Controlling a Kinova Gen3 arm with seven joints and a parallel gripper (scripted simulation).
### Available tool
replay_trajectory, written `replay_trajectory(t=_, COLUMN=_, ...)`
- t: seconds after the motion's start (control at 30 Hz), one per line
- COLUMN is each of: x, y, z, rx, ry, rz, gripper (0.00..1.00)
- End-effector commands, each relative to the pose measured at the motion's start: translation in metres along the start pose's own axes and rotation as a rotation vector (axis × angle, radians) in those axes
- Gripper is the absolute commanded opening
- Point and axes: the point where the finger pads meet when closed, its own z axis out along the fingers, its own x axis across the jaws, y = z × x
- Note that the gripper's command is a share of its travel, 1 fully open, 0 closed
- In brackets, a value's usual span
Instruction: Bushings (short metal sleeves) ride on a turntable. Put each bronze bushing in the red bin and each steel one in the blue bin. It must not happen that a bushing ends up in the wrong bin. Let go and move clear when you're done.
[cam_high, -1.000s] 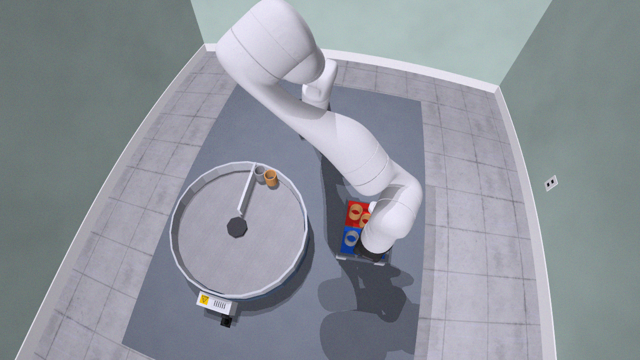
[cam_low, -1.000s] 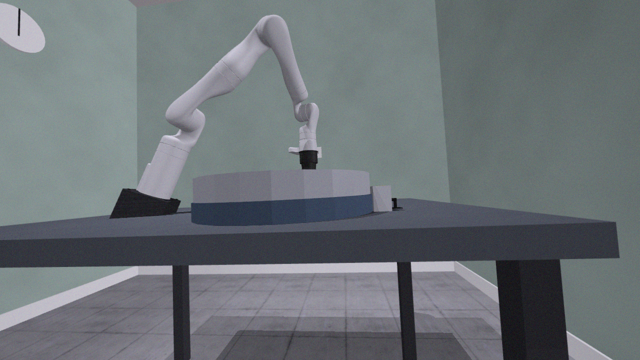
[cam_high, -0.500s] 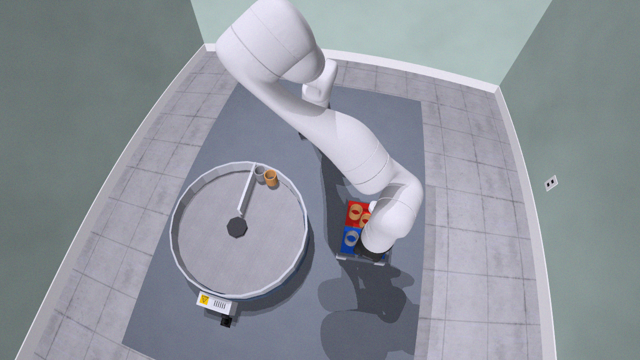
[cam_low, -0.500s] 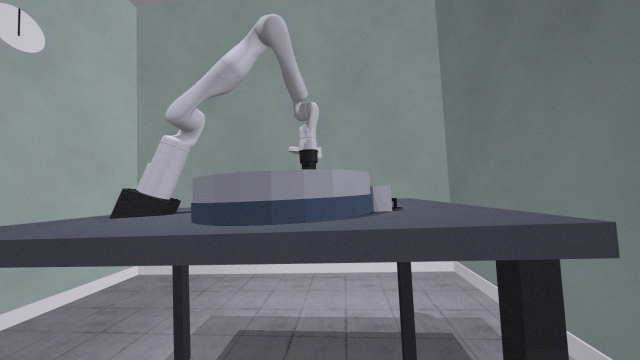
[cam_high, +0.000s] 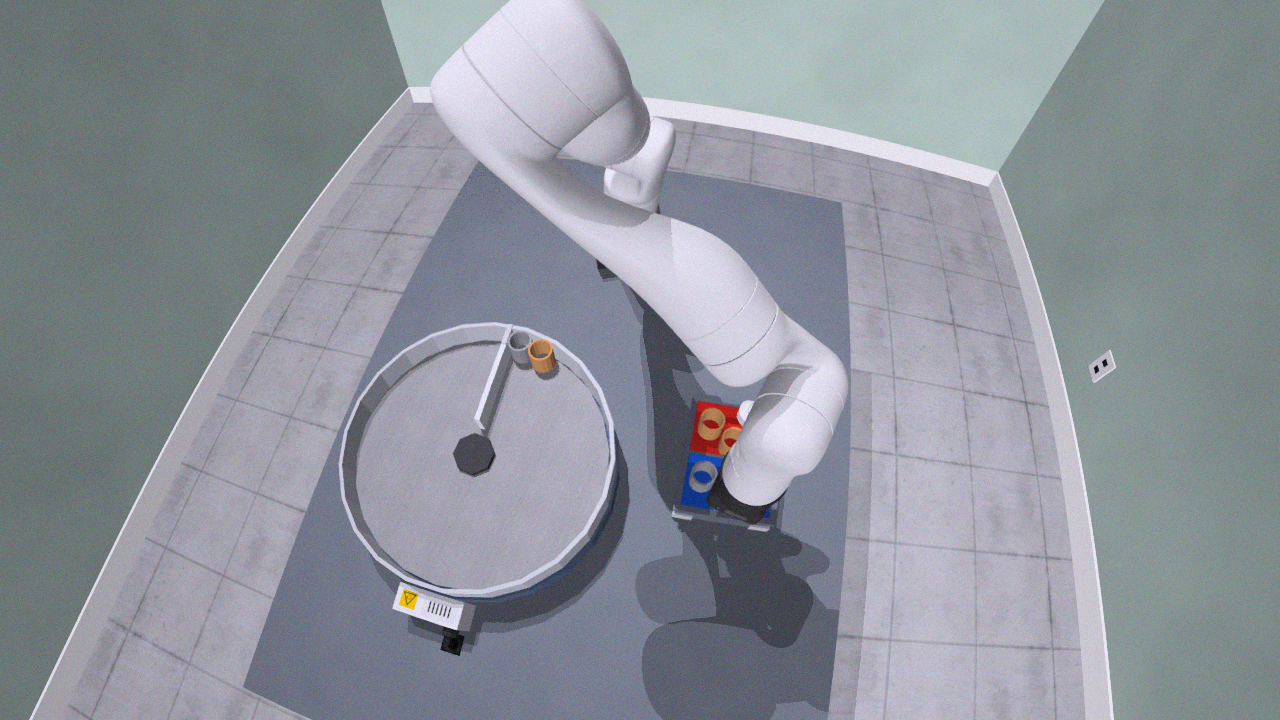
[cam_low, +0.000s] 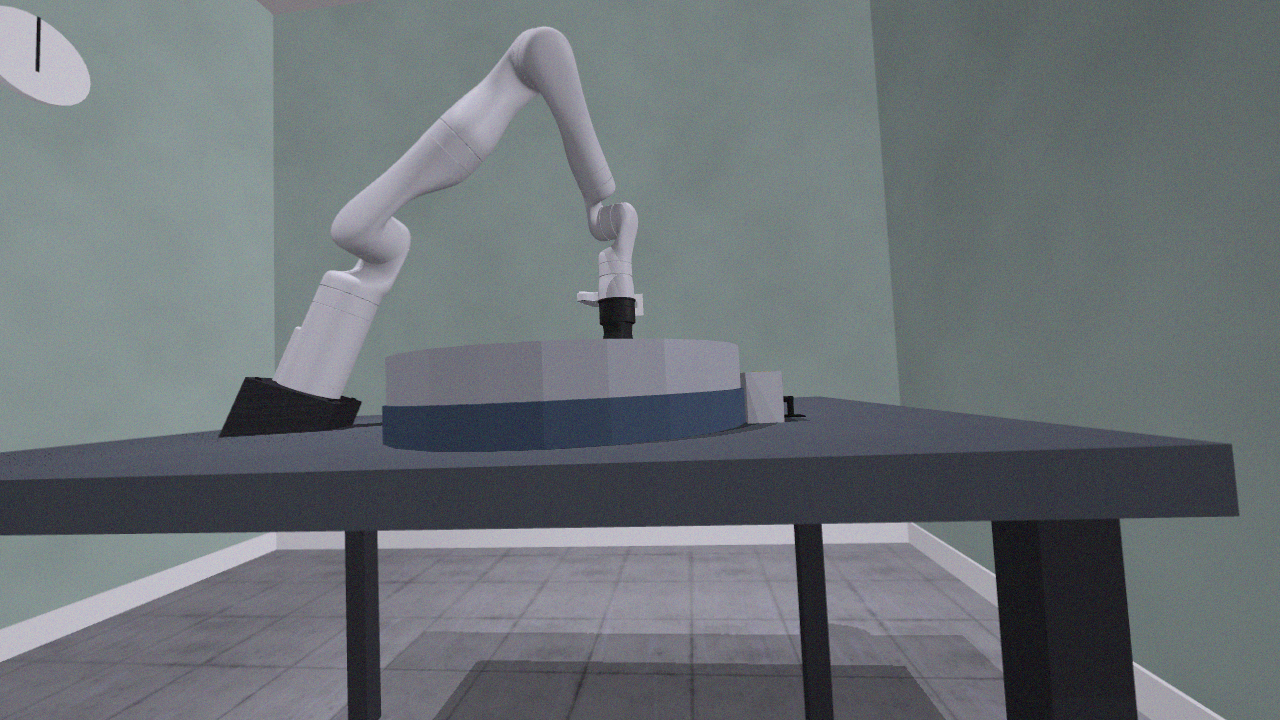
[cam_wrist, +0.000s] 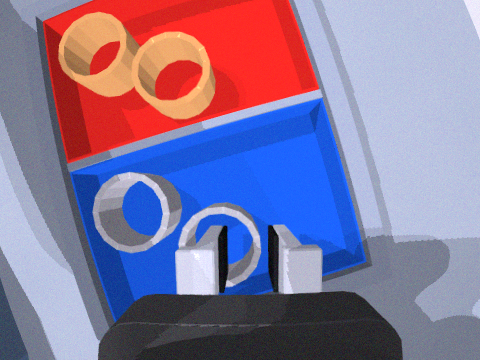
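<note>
Right, this is the tail of a drop-off: the claw (cam_wrist: 247, 267) hangs over the blue bin (cam_wrist: 294, 167), half spread and, as far as I can judge, gripping nothing, with a steel bushing (cam_wrist: 220, 208) lying in the bin just beneath its tips. Blue holds two steel now, counting the other one (cam_wrist: 102, 214); the red bin (cam_wrist: 267, 27) holds two bronze (cam_wrist: 200, 90), touching each other. Next: lift clear, swing to the turntable (cam_high: 429, 528) on the tabletop (cam_high: 340, 626) and open wider for the last pair, one steel (cam_high: 519, 341) and one bronze (cam_high: 542, 355), side by side near the far rim.
</note>
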Motion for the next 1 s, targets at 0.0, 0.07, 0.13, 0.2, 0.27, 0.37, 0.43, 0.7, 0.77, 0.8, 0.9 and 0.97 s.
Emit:
replay_trajectory(t=0.0, x=0.0, y=0.0, z=-0.001, rx=-0.002, ry=0.001, rz=0.0, gripper=0.47)
replay_trajectory(t=0.07, x=0.0, y=0.0, z=-0.002, rx=-0.002, ry=0.001, rz=0.0, gripper=0.47)
replay_trajectory(t=0.13, x=0.0, y=0.0, z=-0.003, rx=-0.002, ry=0.001, rz=0.0, gripper=0.47)
replay_trajectory(t=0.2, x=0.0, y=0.0, z=-0.004, rx=-0.002, ry=0.001, rz=0.0, gripper=0.47)
replay_trajectory(t=0.27, x=0.0, y=0.0, z=-0.004, rx=-0.002, ry=0.001, rz=0.0, gripper=0.47)
replay_trajectory(t=0.37, x=0.0, y=0.0, z=-0.005, rx=-0.002, ry=0.001, rz=0.0, gripper=0.47)
replay_trajectory(t=0.43, x=0.0, y=0.0, z=-0.007, rx=-0.002, ry=0.001, rz=0.0, gripper=0.47)
replay_trajectory(t=0.7, x=0.0, y=0.0, z=-0.017, rx=-0.001, ry=0.001, rz=0.0, gripper=0.47)
replay_trajectory(t=0.77, x=0.0, y=0.0, z=-0.039, rx=-0.001, ry=0.001, rz=0.0, gripper=0.47)
replay_trajectory(t=0.8, x=0.0, y=0.0, z=-0.05, rx=-0.001, ry=0.001, rz=0.0, gripper=0.47)
replay_trajectory(t=0.9, x=0.0, y=0.0, z=-0.06, rx=-0.001, ry=0.001, rz=0.0, gripper=0.47)
replay_trajectory(t=0.97, x=0.0, y=0.0, z=-0.071, rx=-0.001, ry=0.001, rz=0.0, gripper=0.47)
